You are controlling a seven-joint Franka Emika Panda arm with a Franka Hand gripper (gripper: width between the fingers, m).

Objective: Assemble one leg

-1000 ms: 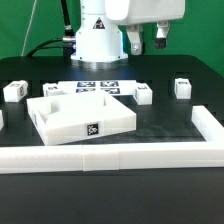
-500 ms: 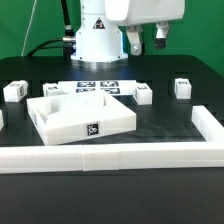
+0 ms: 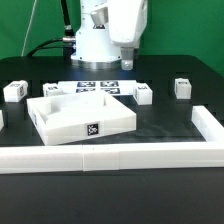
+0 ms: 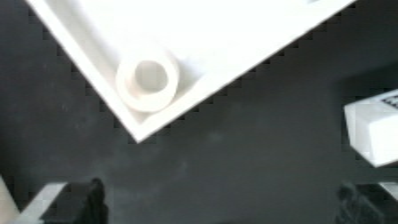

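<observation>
The large white panel (image 3: 80, 112) lies on the black table, tag on its front side. Small white legs with tags lie around it: two at the exterior view's left (image 3: 14, 90) (image 3: 52, 89), one right of the panel (image 3: 143, 93) and one further right (image 3: 181, 87). My gripper (image 3: 121, 63) hangs open and empty above the table behind the panel, holding nothing. In the wrist view the gripper (image 4: 222, 205) has its dark fingertips (image 4: 80, 200) wide apart over bare table, with a panel corner and its round socket (image 4: 146, 78) and part of a leg (image 4: 377, 125) in sight.
The marker board (image 3: 97, 88) lies flat behind the panel by the robot base. A white wall (image 3: 110, 153) runs along the table's front and turns back along the exterior view's right side (image 3: 208, 125).
My gripper has moved to the exterior view's left and turned about its wrist, and its fingers hang a little lower. The panel and legs have not moved.
</observation>
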